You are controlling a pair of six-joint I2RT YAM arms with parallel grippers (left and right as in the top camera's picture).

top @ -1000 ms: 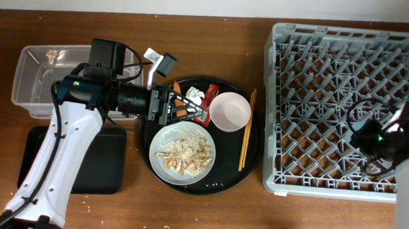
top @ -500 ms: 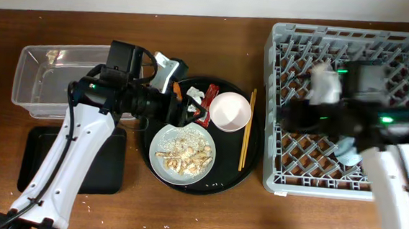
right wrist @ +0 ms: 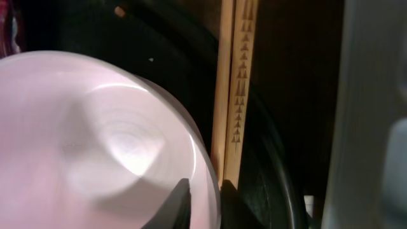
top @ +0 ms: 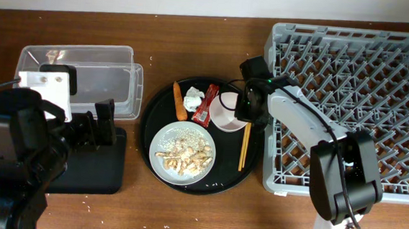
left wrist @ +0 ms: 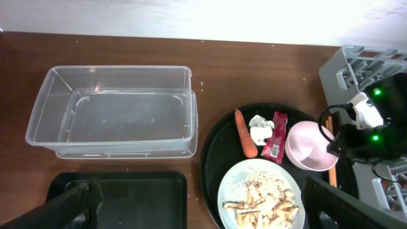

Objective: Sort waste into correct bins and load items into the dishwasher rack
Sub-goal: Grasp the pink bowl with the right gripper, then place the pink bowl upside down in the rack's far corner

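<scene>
The white bowl [top: 226, 110] sits on the round black tray beside the wooden chopsticks [top: 245, 142]. My right gripper [top: 247, 107] pinches the bowl's right rim, one finger inside and one outside [right wrist: 206, 203]. The red wrapper [top: 205, 104], white tissue [top: 193, 97] and carrot piece [top: 179, 102] lie at the back of the tray. The plate [top: 182, 150] holds beige scraps and rice. My left gripper [top: 97, 125] is open and empty over the shallow black tray [top: 93, 164], next to the clear box [top: 77, 77]. The grey rack [top: 349, 110] stands at the right. The blue cup is out of view.
The round black tray [top: 253, 161] lies between the bins and the rack, its right rim close to the rack wall. The left wrist view shows the clear box [left wrist: 114, 111] empty and the right gripper [left wrist: 356, 130] at the bowl [left wrist: 305, 146].
My left arm has pulled back left from the round tray to over the shallow black tray. My right arm has swung from the rack to the bowl's rim.
</scene>
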